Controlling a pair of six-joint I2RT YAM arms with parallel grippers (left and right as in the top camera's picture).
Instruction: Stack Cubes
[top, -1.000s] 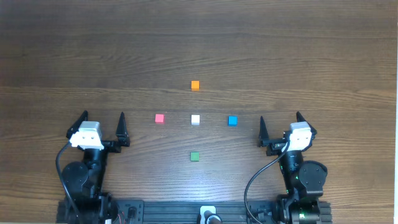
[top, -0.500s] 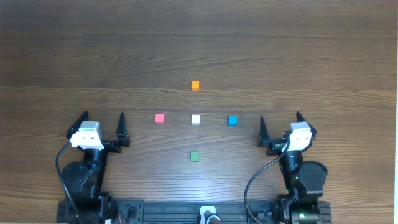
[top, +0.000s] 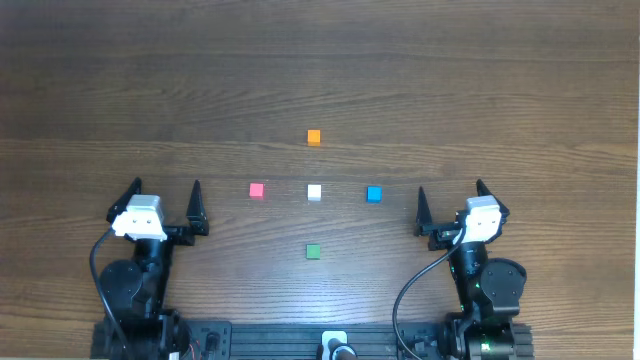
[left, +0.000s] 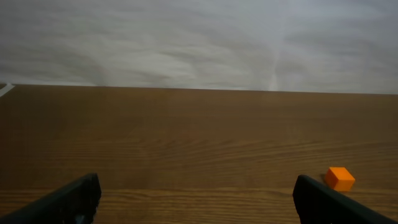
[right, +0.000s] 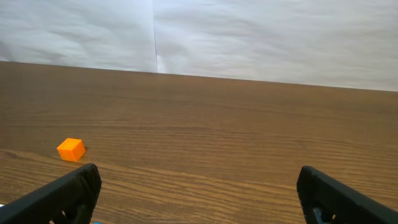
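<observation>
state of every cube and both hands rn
orange cube: resting alone, unstacked
pink cube: resting alone, unstacked
white cube: resting alone, unstacked
blue cube: resting alone, unstacked
green cube: resting alone, unstacked
left hand: open, empty
right hand: open, empty

**A:** How many cubes are on the table (top: 520, 90)?

**B:** Five small cubes, one of each colour: one orange cube (top: 314, 137), one pink cube (top: 257, 190), one white cube (top: 315, 192), one blue cube (top: 374, 194) and one green cube (top: 313, 252).

**A:** And how many grippers?

**B:** Two, each with two fingers: one left gripper (top: 165, 186) and one right gripper (top: 450, 190). There is one wooden table.
</observation>
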